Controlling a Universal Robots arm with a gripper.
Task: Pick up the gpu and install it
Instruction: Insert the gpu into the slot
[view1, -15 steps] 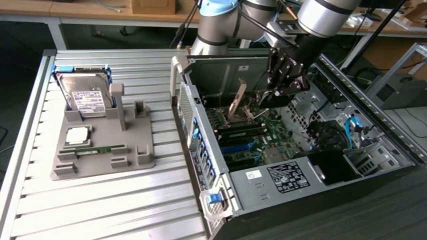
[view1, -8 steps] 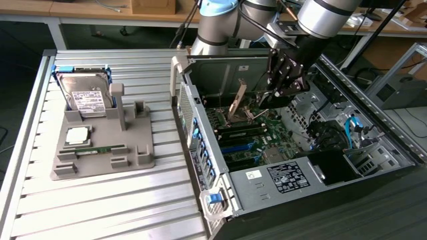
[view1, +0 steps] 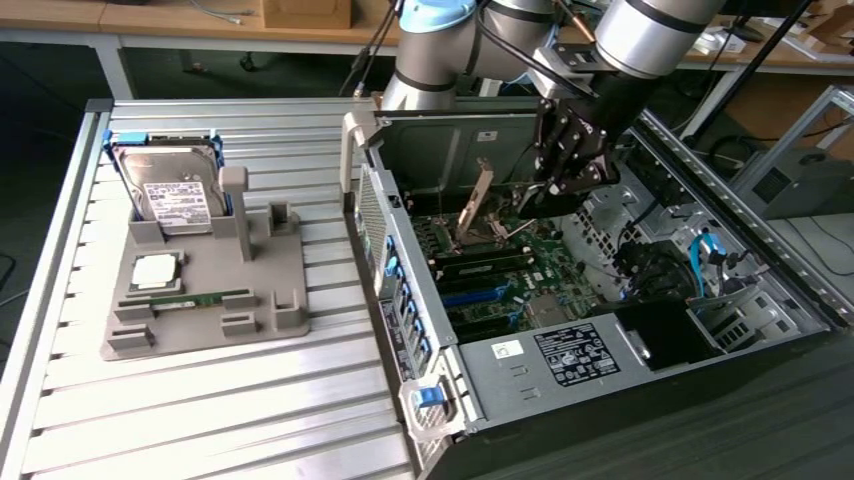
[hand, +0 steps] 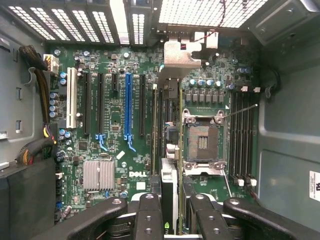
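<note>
Gripper (hand: 173, 216) is clamped on the gpu (hand: 172, 150), holding it edge-on inside the open PC case (view1: 400, 290). It's just above the motherboard (hand: 115, 150), bracket toward the rear vents, presumably lining up with a slot.

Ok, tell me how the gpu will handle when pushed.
The gpu is a thin flat board, so probably stiff and light. Gripped edge-on at one end by the gripper, it could tilt under a sideways push.
</note>
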